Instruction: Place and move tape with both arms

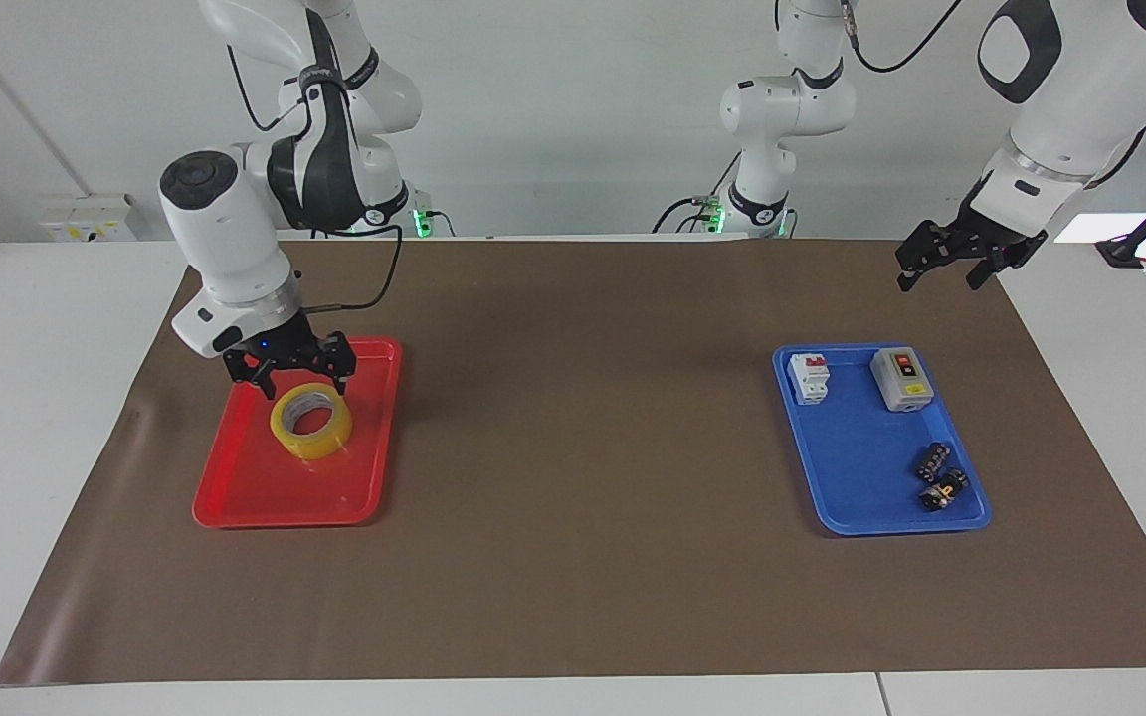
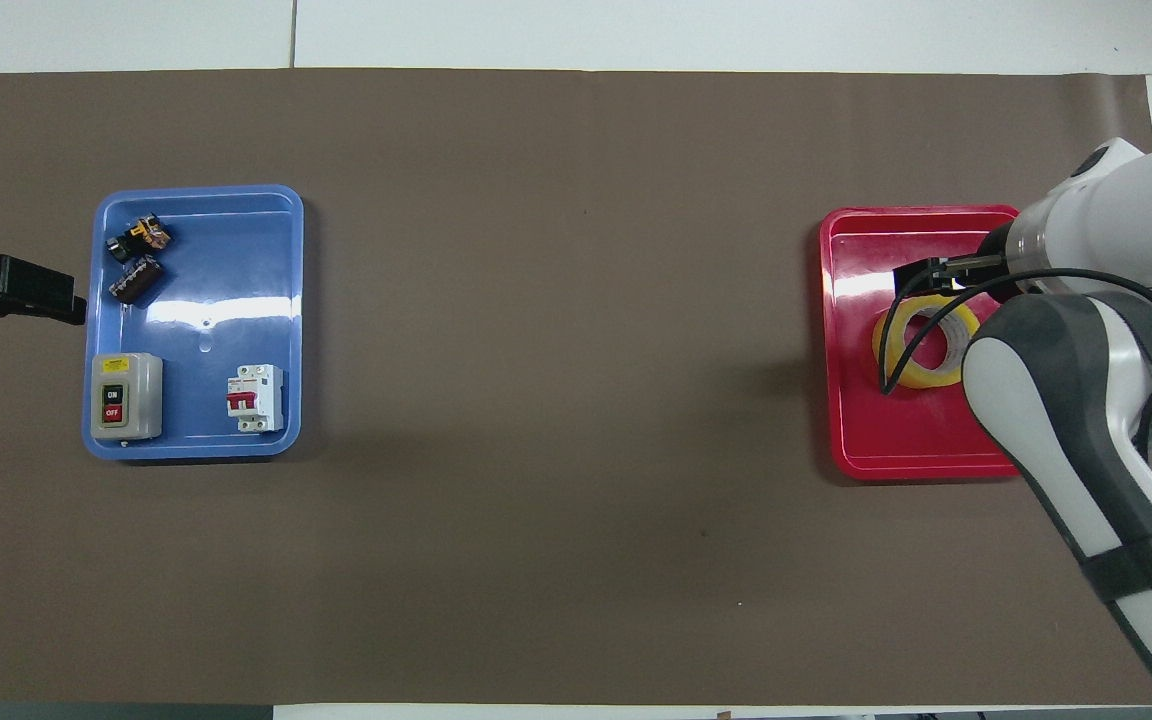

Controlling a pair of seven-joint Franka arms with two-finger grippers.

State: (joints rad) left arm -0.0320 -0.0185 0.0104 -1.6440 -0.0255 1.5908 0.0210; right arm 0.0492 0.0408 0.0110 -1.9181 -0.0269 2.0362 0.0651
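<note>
The yellow tape (image 1: 311,421) (image 2: 921,347) lies in the red tray (image 1: 255,497) (image 2: 896,440) toward the right arm's end of the table, its hole facing up. My right gripper (image 1: 300,379) (image 2: 936,278) is moving away, open, well above the roll, its fingertips spread above the rim and clear of it. The right arm covers part of the roll in the overhead view. My left gripper (image 1: 937,280) (image 2: 66,300) waits open and empty in the air, over the mat's edge beside the blue tray (image 1: 852,477) (image 2: 206,260).
The blue tray holds a grey switch box (image 1: 901,379), a white circuit breaker (image 1: 809,378) and two small dark parts (image 1: 939,477). A brown mat (image 1: 583,447) covers the table. Two smaller white arms (image 1: 767,129) stand at the robots' edge.
</note>
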